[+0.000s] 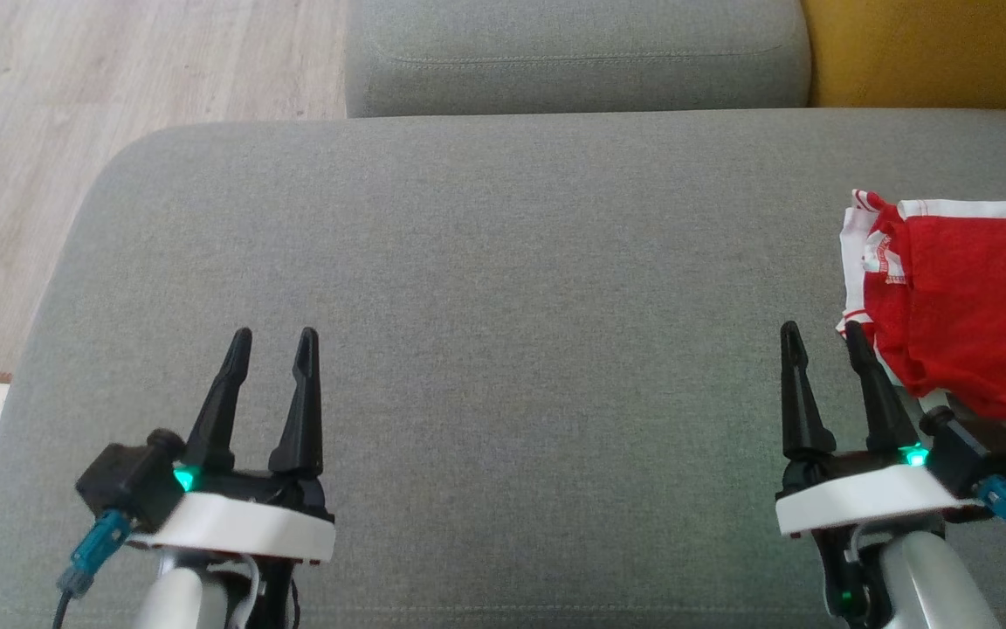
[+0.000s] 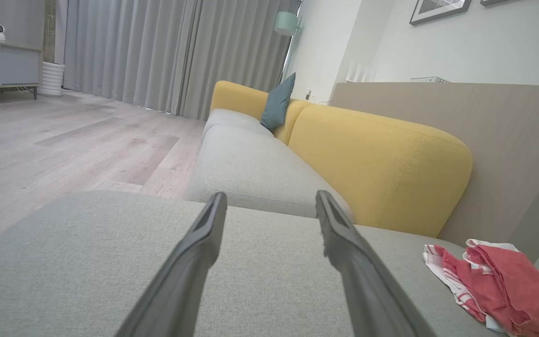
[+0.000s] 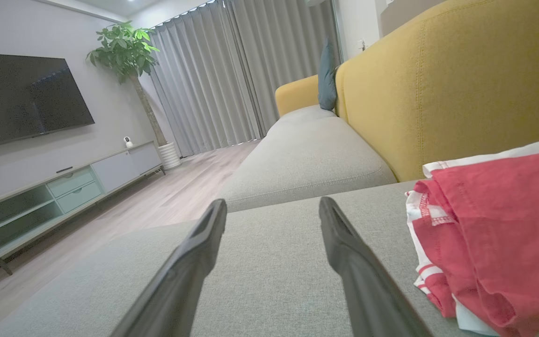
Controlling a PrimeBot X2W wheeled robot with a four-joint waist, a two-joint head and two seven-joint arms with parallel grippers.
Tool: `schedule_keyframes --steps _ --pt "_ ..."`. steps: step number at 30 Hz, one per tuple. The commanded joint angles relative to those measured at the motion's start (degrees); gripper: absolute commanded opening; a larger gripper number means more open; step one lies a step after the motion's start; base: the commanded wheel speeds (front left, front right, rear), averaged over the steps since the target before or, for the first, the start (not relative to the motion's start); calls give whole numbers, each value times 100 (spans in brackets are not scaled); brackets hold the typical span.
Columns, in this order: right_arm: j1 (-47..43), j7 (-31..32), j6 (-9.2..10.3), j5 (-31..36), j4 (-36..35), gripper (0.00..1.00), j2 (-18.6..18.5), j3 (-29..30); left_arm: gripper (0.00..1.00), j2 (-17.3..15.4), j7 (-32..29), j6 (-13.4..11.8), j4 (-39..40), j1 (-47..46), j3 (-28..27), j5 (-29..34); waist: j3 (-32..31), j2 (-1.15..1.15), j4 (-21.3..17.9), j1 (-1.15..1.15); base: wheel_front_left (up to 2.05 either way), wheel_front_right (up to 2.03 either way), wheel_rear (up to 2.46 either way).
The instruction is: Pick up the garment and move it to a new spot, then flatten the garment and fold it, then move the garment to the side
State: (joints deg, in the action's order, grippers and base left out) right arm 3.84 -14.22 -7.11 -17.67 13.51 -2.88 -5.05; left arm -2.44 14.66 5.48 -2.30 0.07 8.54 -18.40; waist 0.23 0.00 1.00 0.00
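Garment: I see the red garment (image 1: 957, 297), white-trimmed and folded into a compact packet, lying on the grey seat cushion (image 1: 503, 262) at the right edge of the head view, below the yellow backrest (image 1: 931, 52).
Right claw: the right claw (image 1: 822, 330) has its fingers apart with only bare cushion between them.
Garment against right claw: the cloth lies just beside the outer finger, to its right. In the head view that fingertip overlaps the white hem. My right wrist view shows a strip of cushion between finger and cloth, so I read no contact.
Left claw: the left claw (image 1: 276, 336) also has its fingers spread and empty, low on the left and well apart from the garment.
Left wrist view: the garment sits in the low right corner, beyond the fingers.
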Motion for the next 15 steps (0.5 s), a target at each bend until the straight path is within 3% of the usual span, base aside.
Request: schedule_keyframes --steps 1,9,10,15 --pt "119 -77 -37 -43 -213 100 0 -148 100 -43 34 -44 174 -112 -185 -45 -2 0 -3 0 0 0 0" --pt "101 -77 -37 0 -246 100 0 -164 100 -43 34 -65 52 -110 -146 -166 -23 0 -8 0 0 0 0" --pt "-2 2 0 1 -4 0 1 -12 0 4 -1 -42 -157 85 11 -159 -23 0 -8 0 0 0 0" --pt "-70 25 1 -105 184 0 4 -14 0 11 -20 -40 -381 155 8 -261 -23 0 -10 0 0 0 0"
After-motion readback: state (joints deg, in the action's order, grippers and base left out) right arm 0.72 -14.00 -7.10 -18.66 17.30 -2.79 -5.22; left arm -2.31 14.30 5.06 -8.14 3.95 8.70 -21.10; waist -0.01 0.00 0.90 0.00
